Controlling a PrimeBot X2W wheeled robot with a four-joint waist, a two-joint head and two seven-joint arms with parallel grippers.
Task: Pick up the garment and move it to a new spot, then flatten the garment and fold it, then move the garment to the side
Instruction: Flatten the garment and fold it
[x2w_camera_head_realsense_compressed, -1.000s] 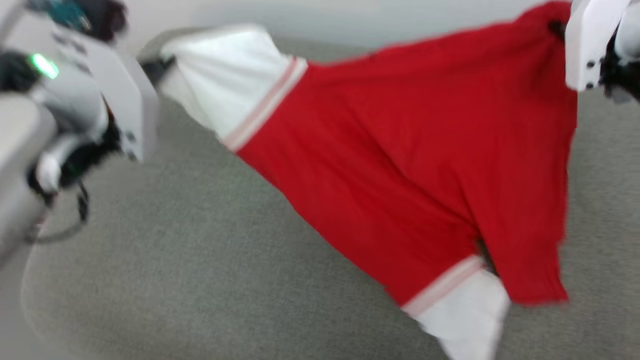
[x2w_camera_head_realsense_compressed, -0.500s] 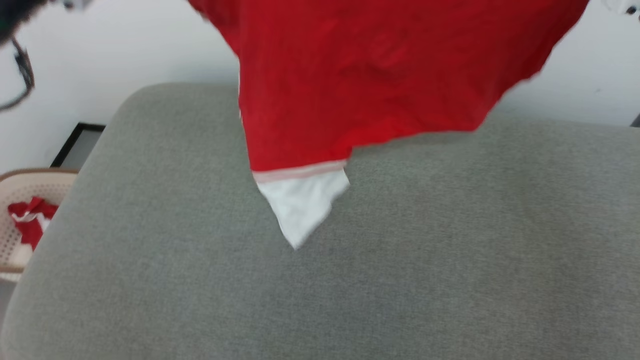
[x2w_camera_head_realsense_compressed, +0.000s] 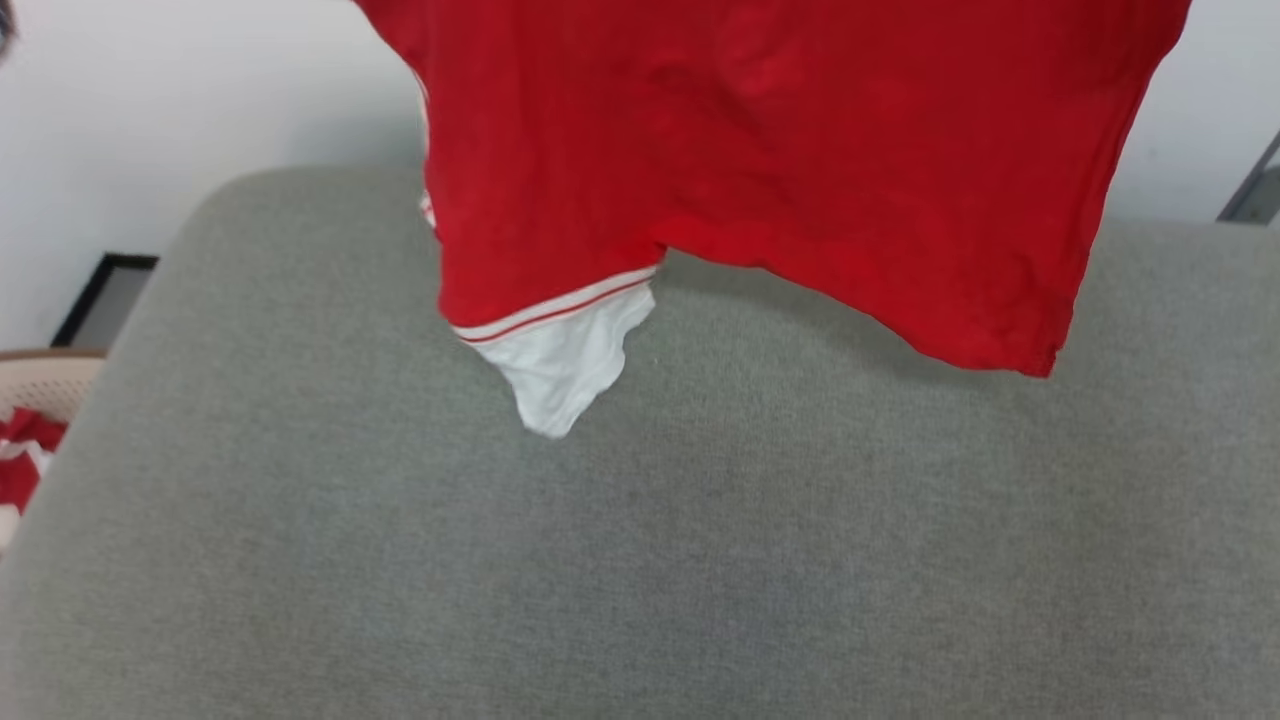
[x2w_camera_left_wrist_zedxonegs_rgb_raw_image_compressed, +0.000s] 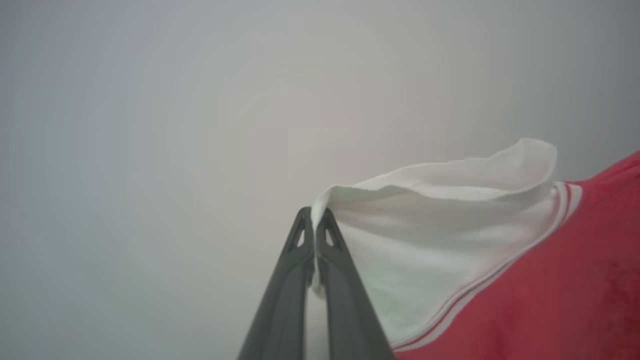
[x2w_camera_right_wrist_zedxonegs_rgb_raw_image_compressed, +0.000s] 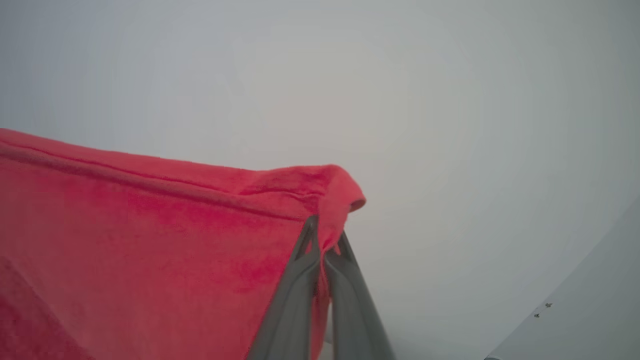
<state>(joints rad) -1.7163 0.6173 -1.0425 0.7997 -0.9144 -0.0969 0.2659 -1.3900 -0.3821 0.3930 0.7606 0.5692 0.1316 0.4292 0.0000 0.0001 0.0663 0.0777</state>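
Note:
The garment (x2w_camera_head_realsense_compressed: 760, 150), a large red jersey, hangs from above the head view's top edge over the grey cushion (x2w_camera_head_realsense_compressed: 640, 560). One white sleeve with thin red stripes (x2w_camera_head_realsense_compressed: 560, 350) dangles lowest, close above the cushion. In the left wrist view my left gripper (x2w_camera_left_wrist_zedxonegs_rgb_raw_image_compressed: 314, 220) is shut on the edge of a white sleeve (x2w_camera_left_wrist_zedxonegs_rgb_raw_image_compressed: 425, 225). My right gripper (x2w_camera_right_wrist_zedxonegs_rgb_raw_image_compressed: 325, 235) is shut on a corner of the garment's red hem (x2w_camera_right_wrist_zedxonegs_rgb_raw_image_compressed: 150, 220) in the right wrist view. The lettering on the front is hidden.
A beige perforated basket (x2w_camera_head_realsense_compressed: 40, 385) stands at the left edge beyond the cushion, with a small red and white cloth (x2w_camera_head_realsense_compressed: 18, 460) in it. A dark-framed panel (x2w_camera_head_realsense_compressed: 100, 295) leans at the pale wall (x2w_camera_head_realsense_compressed: 150, 100). A grey bar (x2w_camera_head_realsense_compressed: 1255, 190) shows at the far right.
The head camera has swung, so the whole picture shifted. The garment went from stretched slantwise between both grippers to hanging lifted over the cushion. Its right hem corner now hangs lower than half a second ago.

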